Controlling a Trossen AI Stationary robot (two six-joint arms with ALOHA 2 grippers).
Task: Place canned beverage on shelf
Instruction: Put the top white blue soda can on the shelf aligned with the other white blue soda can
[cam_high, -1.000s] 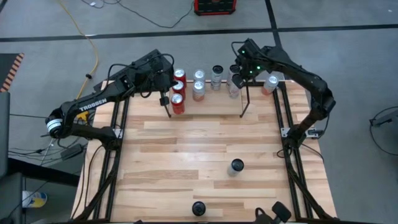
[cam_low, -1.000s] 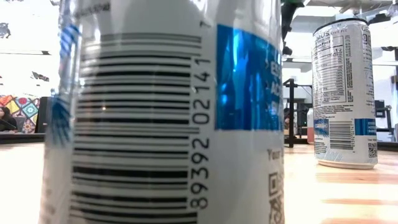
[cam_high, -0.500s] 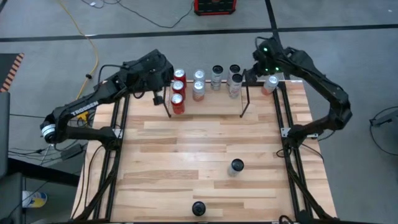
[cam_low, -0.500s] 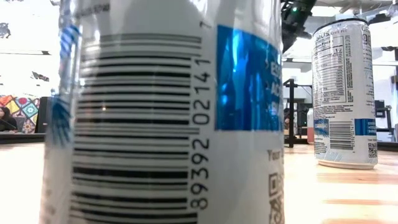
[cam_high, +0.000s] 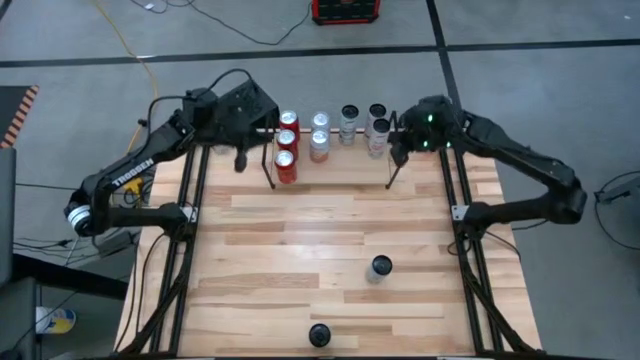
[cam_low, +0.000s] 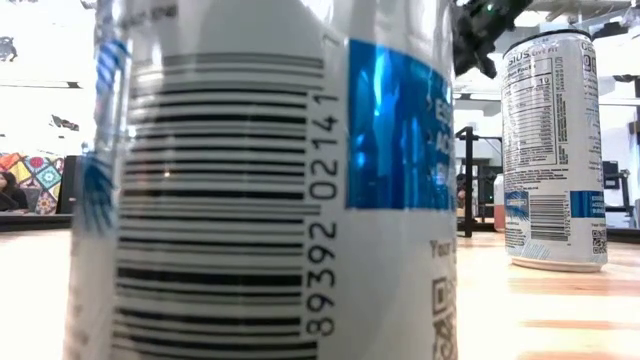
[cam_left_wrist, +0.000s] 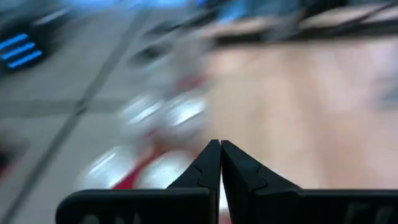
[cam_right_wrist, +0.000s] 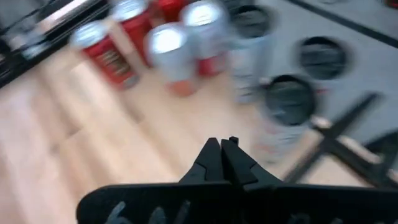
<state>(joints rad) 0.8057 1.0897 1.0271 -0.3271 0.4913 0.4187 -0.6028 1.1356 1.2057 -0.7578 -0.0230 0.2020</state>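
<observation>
Flanking the shelf ends, left claw, right claw (both closed)

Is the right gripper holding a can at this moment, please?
No, in its wrist view the right gripper has its fingers shut together with nothing between them.

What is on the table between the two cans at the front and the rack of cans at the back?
Nothing. From above, only bare wooden table lies between the two loose cans and the shelf holding cans at the far edge.
</observation>
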